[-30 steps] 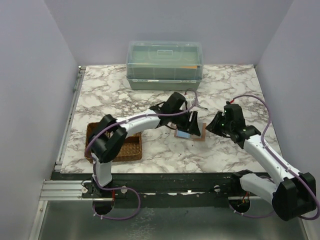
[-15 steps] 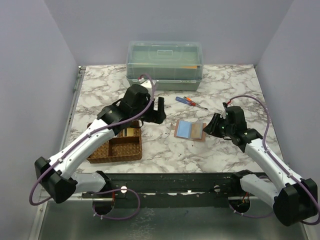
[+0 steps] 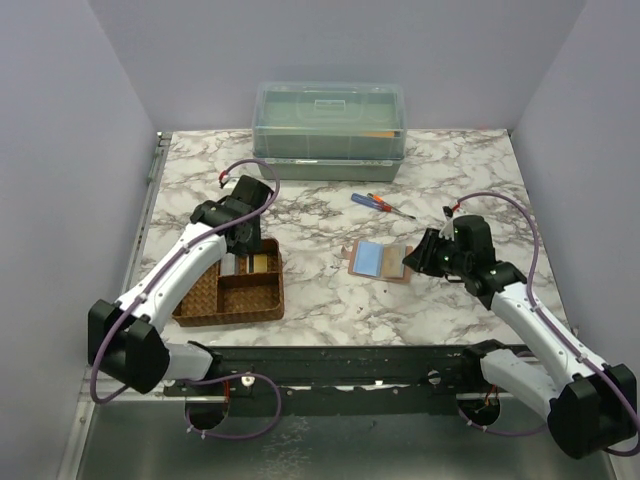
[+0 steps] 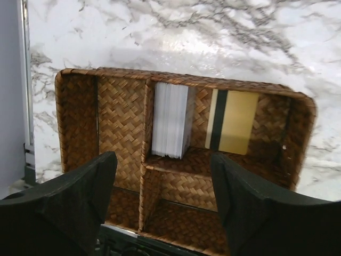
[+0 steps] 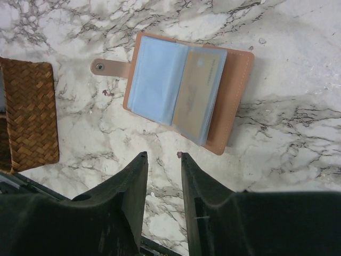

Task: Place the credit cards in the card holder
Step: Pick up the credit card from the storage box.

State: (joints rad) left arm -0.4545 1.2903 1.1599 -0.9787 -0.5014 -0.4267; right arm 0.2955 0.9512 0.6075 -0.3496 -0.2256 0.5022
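Note:
The card holder (image 3: 380, 260) (image 5: 237, 101) lies open on the marble, showing a light blue card (image 5: 152, 80) and a tan-gold card (image 5: 194, 93) in its sleeves. My right gripper (image 3: 420, 258) (image 5: 163, 156) hovers just at its near-right edge, jaws a narrow gap apart and open with nothing between them. My left gripper (image 3: 238, 240) (image 4: 162, 160) hangs wide open over the woven tray (image 3: 230, 305) (image 4: 176, 77). In the tray's far compartments a stack of white cards (image 4: 171, 120) leans on edge beside a gold card with a black stripe (image 4: 234, 122).
Red-and-blue screwdrivers (image 3: 380, 204) lie behind the card holder. A clear-green lidded box (image 3: 330, 130) stands at the back centre. The tray's corner (image 5: 29, 117) shows left of the right gripper. Purple walls close in both sides.
My left arm has swung left from the card holder to above the tray, and its jaws have opened wide. My right gripper has edged closer to the card holder and opened slightly.

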